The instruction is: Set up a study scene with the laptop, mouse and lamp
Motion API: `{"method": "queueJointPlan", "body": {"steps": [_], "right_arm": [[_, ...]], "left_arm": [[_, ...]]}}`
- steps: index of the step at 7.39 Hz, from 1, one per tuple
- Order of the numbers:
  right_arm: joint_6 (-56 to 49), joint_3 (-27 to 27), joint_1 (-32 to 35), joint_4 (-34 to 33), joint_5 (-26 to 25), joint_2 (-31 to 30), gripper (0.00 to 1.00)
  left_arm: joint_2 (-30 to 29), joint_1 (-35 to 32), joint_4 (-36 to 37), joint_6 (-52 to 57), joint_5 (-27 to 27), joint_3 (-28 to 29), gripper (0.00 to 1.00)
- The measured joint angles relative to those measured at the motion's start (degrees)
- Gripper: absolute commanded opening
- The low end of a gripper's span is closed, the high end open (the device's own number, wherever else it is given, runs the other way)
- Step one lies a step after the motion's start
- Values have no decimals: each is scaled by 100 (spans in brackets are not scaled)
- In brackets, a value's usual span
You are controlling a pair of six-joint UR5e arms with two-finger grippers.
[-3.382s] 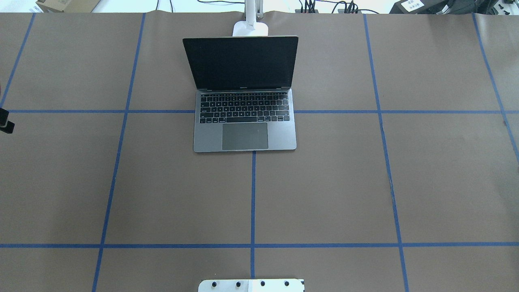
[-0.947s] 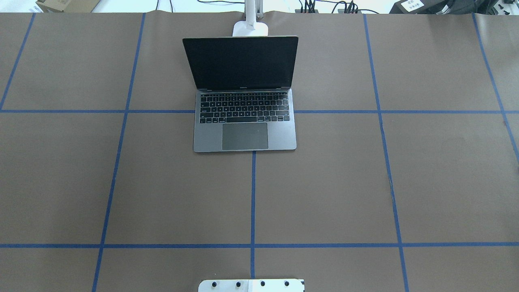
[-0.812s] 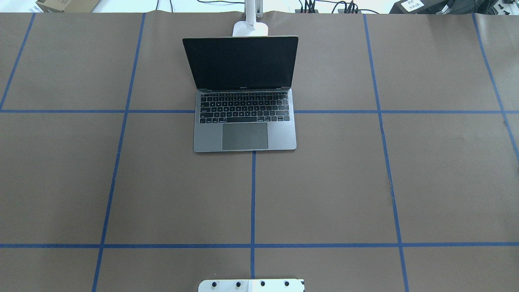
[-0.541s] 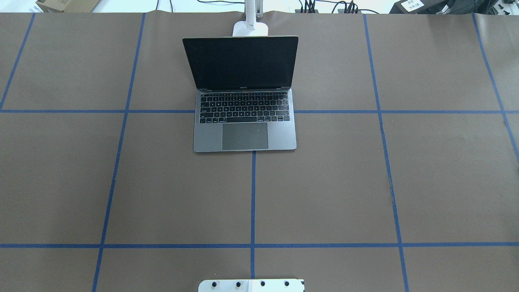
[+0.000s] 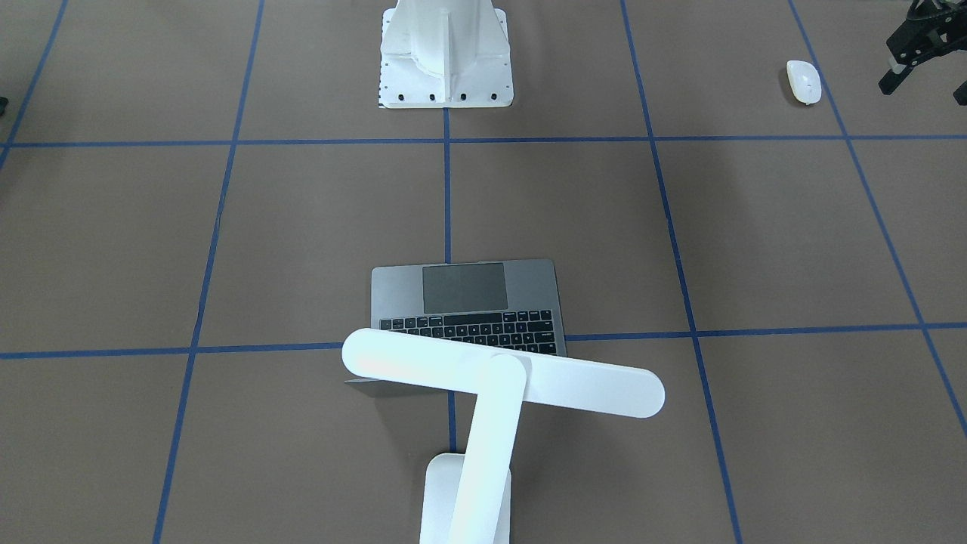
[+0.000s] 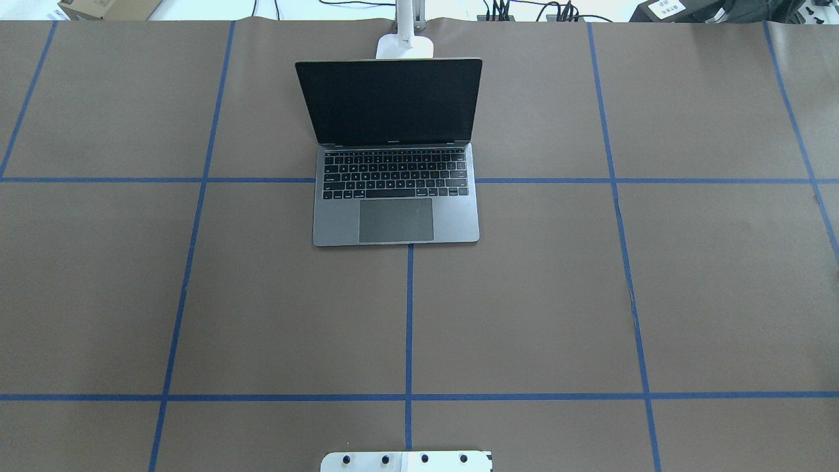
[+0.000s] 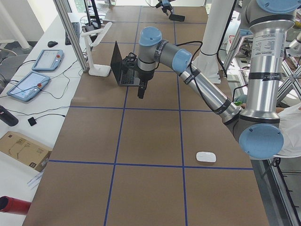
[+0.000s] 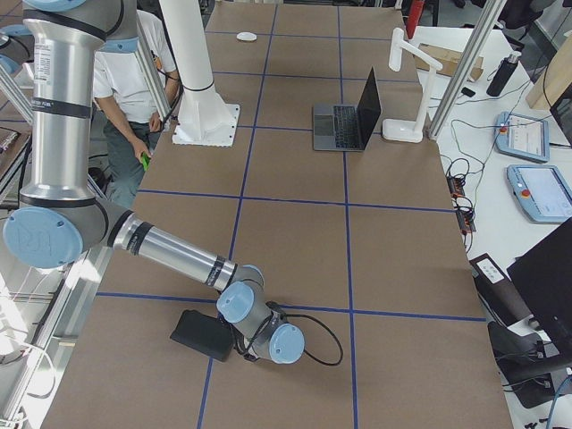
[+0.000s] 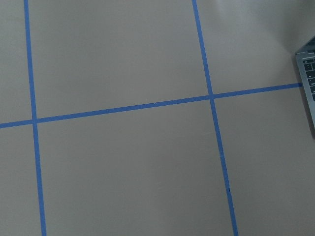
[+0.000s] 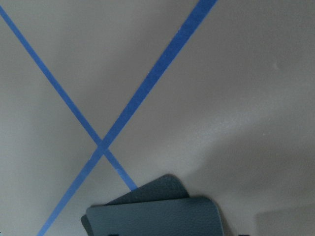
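The laptop (image 6: 395, 210) stands open at the table's far middle, its screen dark; it also shows in the front view (image 5: 464, 302). The lamp (image 5: 502, 374) stands behind it, its bar head over the lid and its base (image 6: 405, 47) at the far edge. The mouse (image 5: 803, 81) lies on the robot's left side near the base row. My left gripper (image 5: 923, 87) hangs high beside the mouse, its jaws apart and empty. My right gripper (image 8: 257, 344) is low at the table's right end, next to a flat black pad (image 8: 201, 333); I cannot tell whether it grips.
The white bolted pedestal (image 5: 446, 53) stands at the table's near middle. A person (image 8: 134, 89) stands behind it. Pendants and cables (image 7: 28, 84) lie on the side bench beyond the far edge. Blue tape lines cross the brown table cover (image 6: 524, 295).
The black gripper tip at the overhead view's left edge 3.4 s ago has left that view. Laptop and lamp have not moved.
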Motion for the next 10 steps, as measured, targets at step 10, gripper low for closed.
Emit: {"method": "queueJointPlan", "body": {"steps": [10], "right_arm": [[3,-145,-64,13,-87,-118,85]], "left_arm": [[86,-44,7,-55,-6,-224,100]]}}
